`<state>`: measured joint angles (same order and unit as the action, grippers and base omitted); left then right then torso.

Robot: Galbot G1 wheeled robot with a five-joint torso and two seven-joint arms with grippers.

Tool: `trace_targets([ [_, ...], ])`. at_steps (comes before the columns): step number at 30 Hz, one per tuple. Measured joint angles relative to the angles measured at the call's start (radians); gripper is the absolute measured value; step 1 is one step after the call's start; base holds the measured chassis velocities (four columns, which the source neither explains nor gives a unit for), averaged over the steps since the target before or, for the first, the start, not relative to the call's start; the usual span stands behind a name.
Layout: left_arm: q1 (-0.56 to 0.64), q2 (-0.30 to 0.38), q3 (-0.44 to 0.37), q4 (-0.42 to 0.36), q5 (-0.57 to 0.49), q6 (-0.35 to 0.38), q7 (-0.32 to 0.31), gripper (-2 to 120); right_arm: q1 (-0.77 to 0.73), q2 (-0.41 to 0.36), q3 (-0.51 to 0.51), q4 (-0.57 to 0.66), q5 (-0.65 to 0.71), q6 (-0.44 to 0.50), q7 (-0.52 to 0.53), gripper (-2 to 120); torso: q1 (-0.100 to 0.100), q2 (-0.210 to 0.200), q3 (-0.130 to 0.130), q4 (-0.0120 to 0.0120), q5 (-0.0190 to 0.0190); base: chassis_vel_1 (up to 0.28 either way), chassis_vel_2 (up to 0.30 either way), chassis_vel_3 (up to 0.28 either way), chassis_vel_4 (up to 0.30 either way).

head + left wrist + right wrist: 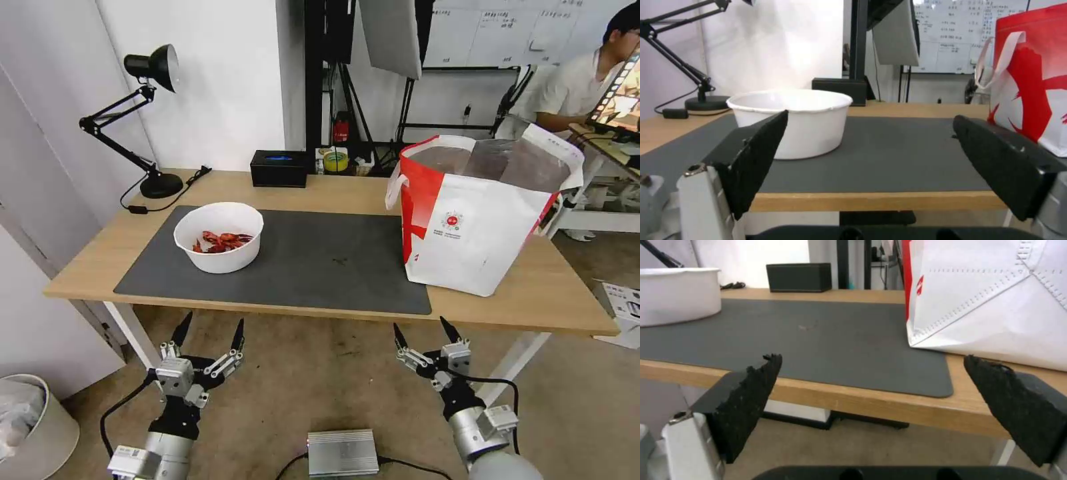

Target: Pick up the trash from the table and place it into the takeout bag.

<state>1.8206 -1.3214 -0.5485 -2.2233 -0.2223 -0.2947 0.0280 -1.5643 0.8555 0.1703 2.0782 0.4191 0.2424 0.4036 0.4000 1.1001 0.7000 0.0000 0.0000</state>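
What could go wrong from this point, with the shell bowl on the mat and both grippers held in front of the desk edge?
1. The white bowl is open-topped with loose red shells; a tilted lift by the open left gripper may spill them onto the mat.
2. The takeout bag is tall; the bowl must clear its rim or could knock it.
3. Both grippers, including the right gripper, sit in front of the table edge and might strike it reaching in low.

Mat (pixel 320 263) lies on the table (pixel 333 190), centre-left. Bowl (pixel 219 237) sits on the mat's left part, shells (pixel 223 241) in it. Bag (pixel 477 213) stands right of the mat, its near corner over the mat edge. Lamp (pixel 143 120) back left, box (pixel 279 168) back centre behind the mat.
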Motion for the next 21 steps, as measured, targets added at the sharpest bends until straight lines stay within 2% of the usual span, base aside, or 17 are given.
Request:
trace_targets([
  [5, -0.009, 0.021, -0.014, -0.02, -0.04, 0.03, -0.029, 100, 0.0, 0.0, 0.0, 0.0, 0.001, 0.0, -0.001, 100, 0.0, 0.0, 0.0, 0.0001, 0.0, 0.0, 0.0, 0.0, 0.0],
  [7, -0.024, 0.065, -0.048, -0.059, -0.102, 0.107, -0.074, 100, 0.001, 0.0, 0.0, 0.0, 0.001, 0.0, -0.001, 100, 0.0, 0.0, 0.0, 0.0, -0.0002, 0.0, 0.0, 0.0, 0.0],
  [8, -0.024, 0.065, -0.048, -0.059, -0.102, 0.107, -0.074, 100, 0.001, 0.0, 0.0, 0.0, 0.001, 0.0, -0.001, 100, 0.0, 0.0, 0.0, 0.0, -0.0002, 0.0, 0.0, 0.0, 0.0],
  [10, -0.042, 0.127, -0.101, -0.099, -0.19, 0.202, -0.095, 100, 0.001, 0.0, 0.0, 0.0, 0.001, 0.0, -0.001, 100, 0.0, 0.0, 0.0, 0.0002, -0.0001, 0.0, 0.0, 0.0, 0.0],
  [11, -0.042, 0.127, -0.101, -0.099, -0.19, 0.202, -0.095, 100, 0.001, 0.0, 0.0, 0.0, 0.001, 0.0, -0.001, 100, 0.0, 0.0, 0.0, 0.0002, -0.0001, 0.0, 0.0, 0.0, 0.0],
  [14, -0.09, 0.257, -0.188, -0.128, -0.383, 0.311, -0.156, 100, 0.001, 0.0, 0.0, 0.0, 0.002, 0.0, -0.002, 100, 0.0, 0.0, 0.0, 0.0, -0.0003, 0.0, 0.0, 0.0, 0.0],
  [15, -0.09, 0.257, -0.188, -0.128, -0.383, 0.311, -0.156, 100, 0.001, 0.0, 0.0, 0.0, 0.002, 0.0, -0.002, 100, 0.0, 0.0, 0.0, 0.0, -0.0003, 0.0, 0.0, 0.0, 0.0],
  [17, -0.118, 0.384, -0.273, -0.12, -0.549, 0.361, -0.205, 100, 0.001, 0.0, 0.0, 0.0, 0.002, 0.0, -0.002, 100, 0.0, 0.0, 0.0, -0.0003, -0.0003, 0.0, 0.0, 0.0, 0.0],
  [19, -0.12, 0.407, -0.29, -0.117, -0.58, 0.369, -0.215, 100, 0.001, 0.0, 0.0, 0.0, 0.002, -0.001, -0.002, 100, 0.0, 0.0, 0.0, -0.0001, -0.0003, 0.0, 0.0, 0.0, 0.0],
  [20, -0.139, 0.506, -0.35, -0.102, -0.706, 0.396, -0.244, 100, 0.001, -0.001, 0.0, 0.0, 0.002, -0.001, -0.002, 100, 0.0, 0.0, 0.0, 0.0004, -0.0002, 0.0, 0.0, 0.0, 0.0],
  [21, -0.16, 0.552, -0.365, -0.086, -0.764, 0.403, -0.252, 100, 0.001, -0.001, 0.0, 0.0, 0.002, -0.001, -0.002, 100, 0.0, 0.0, 0.0, 0.0003, 0.0, 0.0, 0.0, 0.0, 0.0],
])
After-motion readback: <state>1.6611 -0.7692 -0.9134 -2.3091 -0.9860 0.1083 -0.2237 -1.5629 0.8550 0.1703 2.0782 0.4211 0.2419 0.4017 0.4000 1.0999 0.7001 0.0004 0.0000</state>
